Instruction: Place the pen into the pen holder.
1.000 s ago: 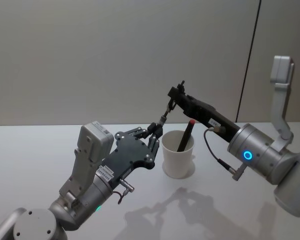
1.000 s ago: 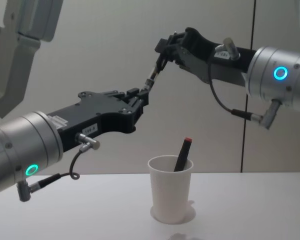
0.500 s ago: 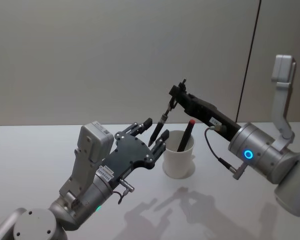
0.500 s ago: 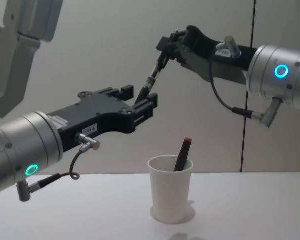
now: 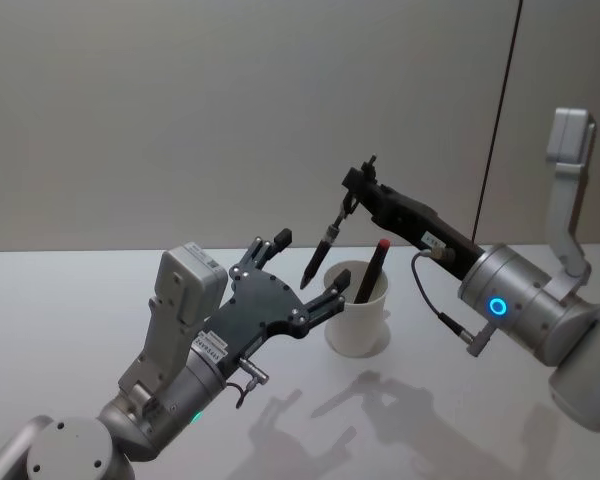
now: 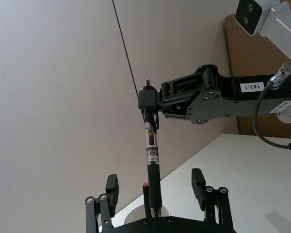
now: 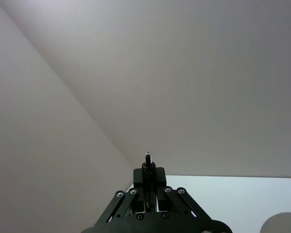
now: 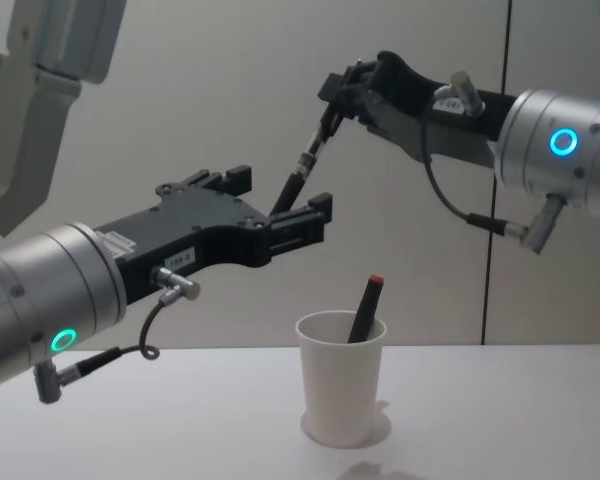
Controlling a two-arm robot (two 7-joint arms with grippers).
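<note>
pen [image 8: 305,170] pinched by right gripper [image 8: 340,98], above pen holder [image 8: 341,388]

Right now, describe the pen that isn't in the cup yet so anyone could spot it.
Above the white paper cup, find the right gripper. The dark pen hangs slanted from it, between the open left gripper's fingers. The red-tipped pen already stands in the cup.

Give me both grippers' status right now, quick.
Left gripper: open, holding nothing.
Right gripper: shut on the pen, above the cup.
</note>
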